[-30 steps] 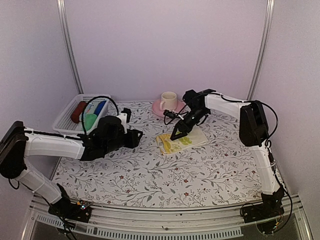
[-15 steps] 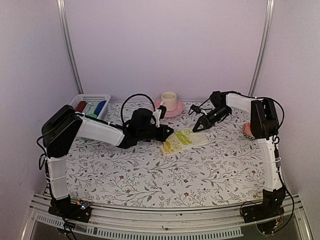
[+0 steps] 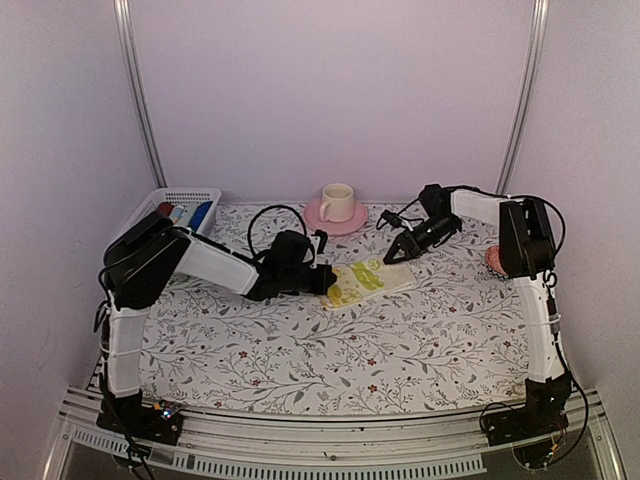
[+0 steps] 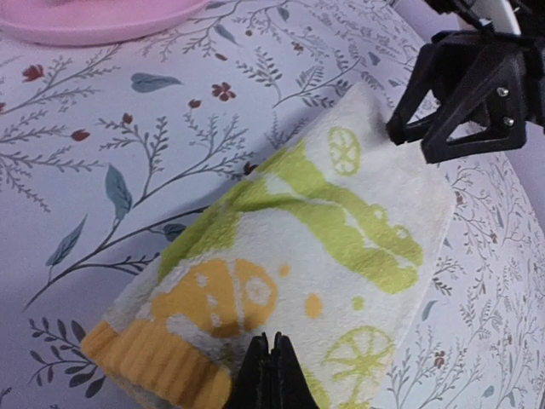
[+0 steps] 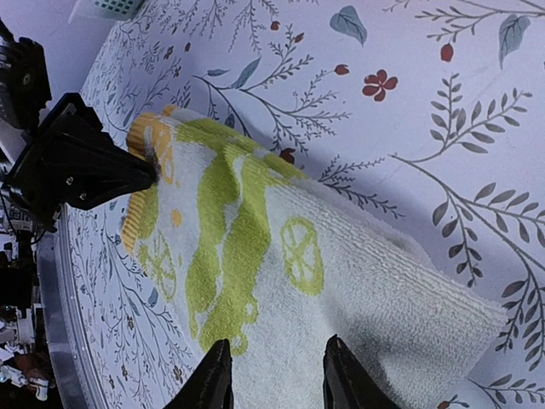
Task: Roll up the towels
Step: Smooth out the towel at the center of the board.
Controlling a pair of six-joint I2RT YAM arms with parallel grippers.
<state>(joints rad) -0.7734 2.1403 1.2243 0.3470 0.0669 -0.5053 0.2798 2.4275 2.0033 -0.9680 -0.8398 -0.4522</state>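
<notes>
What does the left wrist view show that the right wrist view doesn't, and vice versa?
Left wrist only: an edge of the pink saucer. Right wrist only: a corner of the basket. Both: the yellow towel on the floral tablecloth, the left end effector shut at its orange end, the right end effector open over the other end.

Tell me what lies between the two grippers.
The pale yellow towel spans that stretch, the left gripper at its orange-hemmed end, the right gripper over the opposite end. The top view and both wrist views show it.
</notes>
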